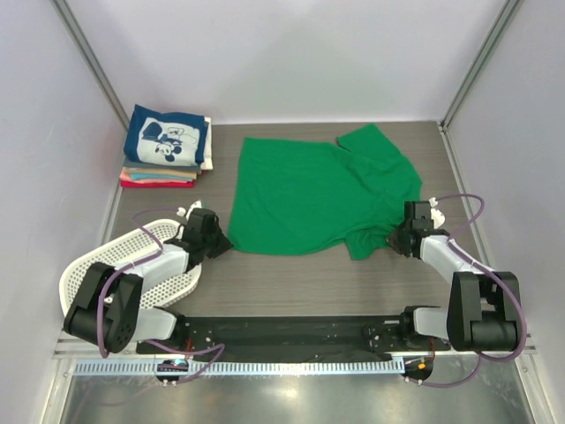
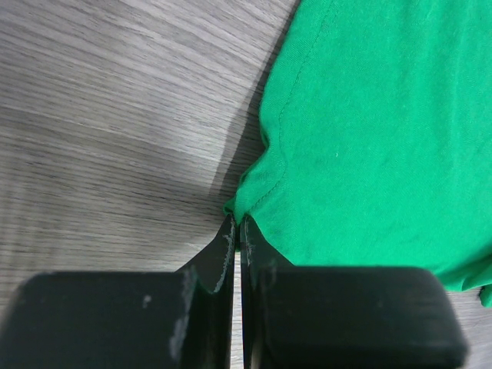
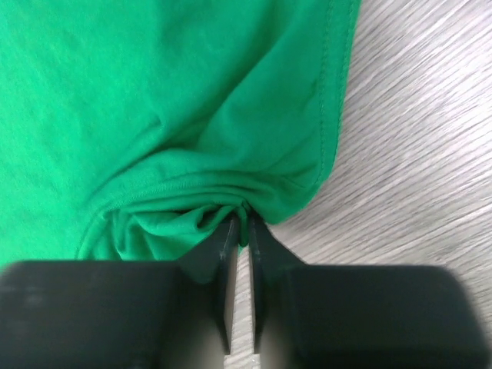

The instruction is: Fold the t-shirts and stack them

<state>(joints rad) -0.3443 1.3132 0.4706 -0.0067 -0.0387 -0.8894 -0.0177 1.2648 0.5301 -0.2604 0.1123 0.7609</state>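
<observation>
A bright green t-shirt [image 1: 309, 190] lies spread on the wooden table, its right side folded over and bunched. My left gripper [image 1: 222, 243] is shut on the shirt's near left hem corner [image 2: 240, 206]. My right gripper [image 1: 392, 240] is shut on a bunched fold of the shirt's near right edge [image 3: 246, 211]. A stack of folded t-shirts [image 1: 166, 148] sits at the far left, with the navy one with white cartoon print on top and cream, tan and red-pink ones under it.
A white perforated plastic basket [image 1: 146, 265] stands upright at the near left, right beside my left arm. Grey walls close the table at the back and sides. A black base rail [image 1: 291, 331] runs along the near edge.
</observation>
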